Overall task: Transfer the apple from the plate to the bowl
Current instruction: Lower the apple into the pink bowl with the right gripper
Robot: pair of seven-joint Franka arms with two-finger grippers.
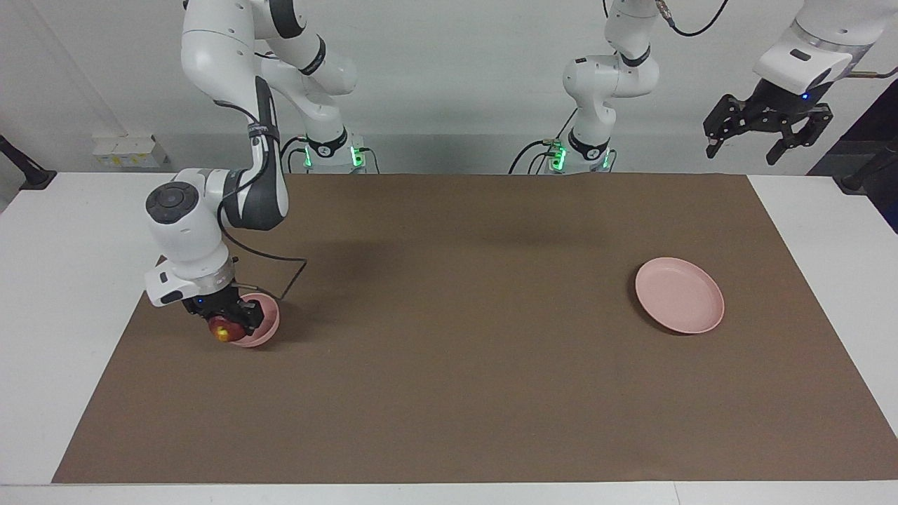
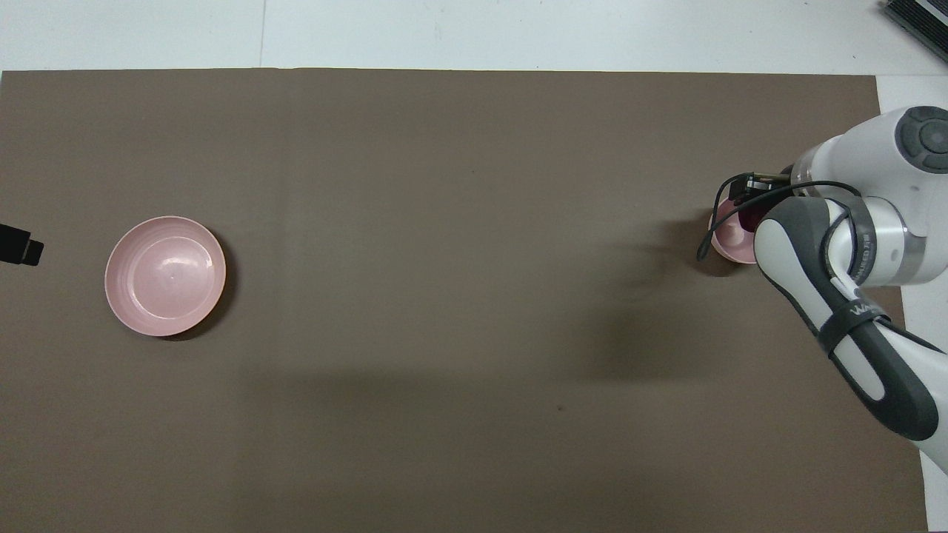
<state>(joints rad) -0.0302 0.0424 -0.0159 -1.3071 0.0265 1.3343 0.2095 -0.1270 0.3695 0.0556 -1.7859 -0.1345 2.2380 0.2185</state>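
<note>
At the right arm's end of the table, the right gripper [image 1: 226,324] hangs low over the small pink bowl [image 1: 261,330], its fingers closed tight on the dark red apple [image 1: 222,330]. From the facing side the apple sits at the bowl's outer rim rather than over its middle, and I cannot tell whether it touches the rim. So the job now, as I judge it, is to centre first — bring the apple over the hollow, lower it, and only then let go. The bowl is barely bigger than the fruit, so a release from the edge could send the apple rolling onto the brown mat [image 1: 449,365] or tip the bowl over.

The bowl looks empty; from overhead its pale bottom [image 2: 729,235] shows bare beside the arm. The flat pink plate [image 1: 679,294] lies well apart, toward the left arm's end, and holds nothing.

The left gripper [image 1: 765,133] waits high above that end of the table, fingers spread wide and holding nothing.
</note>
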